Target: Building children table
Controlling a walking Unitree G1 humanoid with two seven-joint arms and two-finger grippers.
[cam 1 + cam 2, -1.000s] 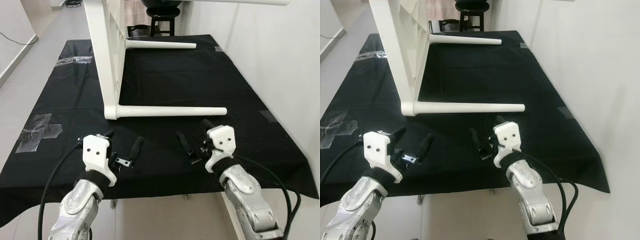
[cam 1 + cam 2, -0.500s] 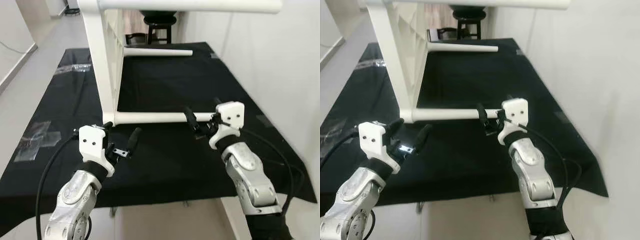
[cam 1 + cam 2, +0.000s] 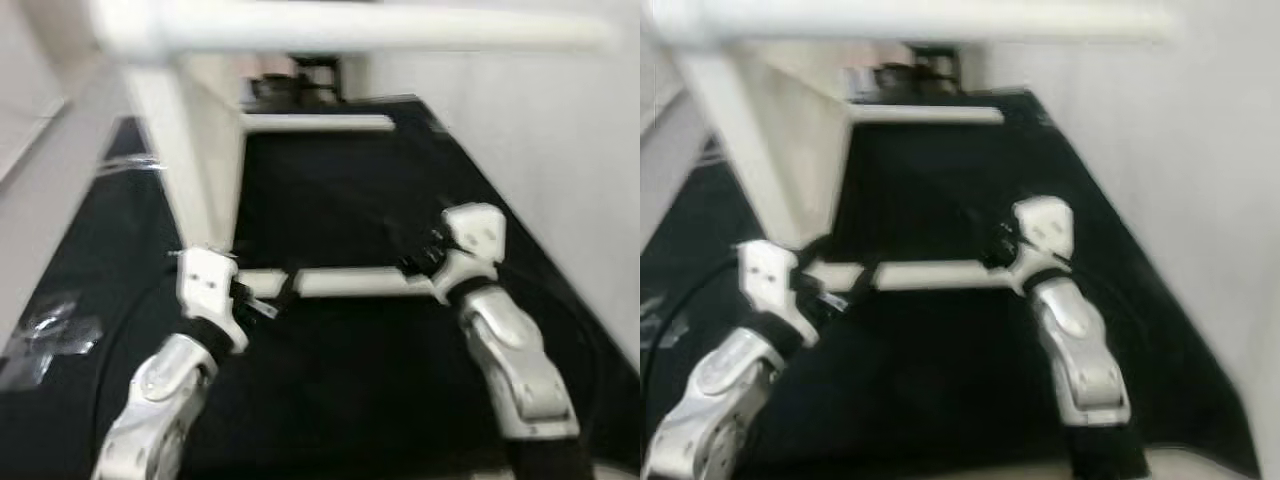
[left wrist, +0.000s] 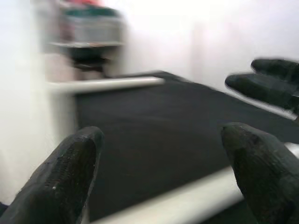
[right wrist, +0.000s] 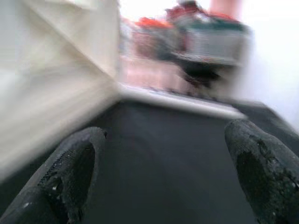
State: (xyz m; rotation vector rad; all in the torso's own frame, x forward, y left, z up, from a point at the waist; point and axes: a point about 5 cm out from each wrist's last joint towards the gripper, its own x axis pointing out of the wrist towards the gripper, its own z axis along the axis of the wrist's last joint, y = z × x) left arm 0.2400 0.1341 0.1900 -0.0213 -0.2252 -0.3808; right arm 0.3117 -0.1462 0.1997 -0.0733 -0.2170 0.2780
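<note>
Cloth (image 3: 330,200): black, spread over a work table beside a white wall; head views blurred.
Table (image 3: 190,150): white child's table, lying on its side on the cloth; top stood roughly vertical at robot's left, legs running horiz. toward robot's right.
Near leg (image 3: 350,282): white round bar, long axis left-right, low over the cloth, between both grippers.
Far leg (image 3: 315,122): parallel to near leg, further back on the cloth.
Upper leg (image 3: 350,30): across top of the head view, same left-right axis.
L gripper (image 3: 262,297): at near leg's table-top end, fingers apart, wrist view showed leg between them; contact unclear.
R gripper (image 3: 418,265): at near leg's free end, fingers spread wide, nothing held.
</note>
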